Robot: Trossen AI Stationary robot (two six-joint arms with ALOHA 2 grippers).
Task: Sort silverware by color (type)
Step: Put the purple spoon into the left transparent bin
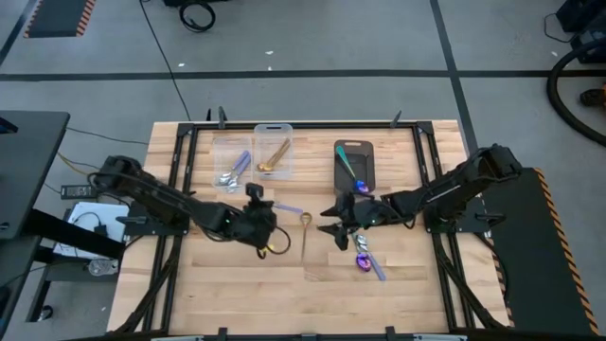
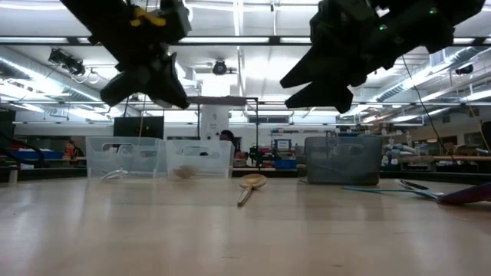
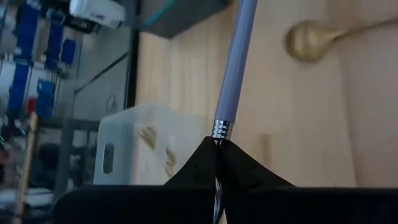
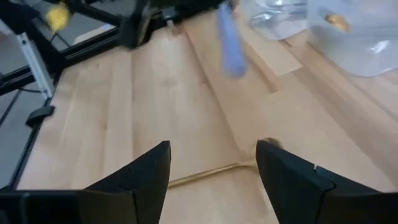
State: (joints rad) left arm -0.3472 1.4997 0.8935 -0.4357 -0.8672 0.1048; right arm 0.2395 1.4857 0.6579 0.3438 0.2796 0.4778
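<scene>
The left gripper (image 1: 268, 225) was over the wooden table (image 1: 237, 284), a little left of the middle. Its fingers (image 3: 205, 165) were pressed together, pinching a silver spoon with a lavender handle (image 3: 234, 68). In the left wrist view the handle stuck straight out from between the dark fingers. From above, the lavender handle pointed toward the right, held up off the table.

Behind that gripper, at the far edge of the table, stood two clear bins. The left clear bin (image 1: 218, 150) held two silver and lavender spoons (image 1: 232, 170). The right clear bin (image 1: 275, 131) held two gold spoons (image 1: 275, 157).

Near the middle of the table lay another gold spoon (image 1: 305, 227), flat on the wood, with its bowl toward the bins. In the low view it lay between the two arms.

To the right of the clear bins was a dark grey bin (image 1: 365, 152) with a blue-purple spoon with a teal handle (image 1: 350, 170) inside.

The right gripper (image 1: 338, 225) was just in front of the dark bin, above the table. Its fingers (image 4: 140, 177) were spread wide with nothing between them.

Just beside it, nearer the front edge, lay more spoons (image 1: 365, 256) in purple and lavender; it looked like two, but they were too small to count for sure.
</scene>
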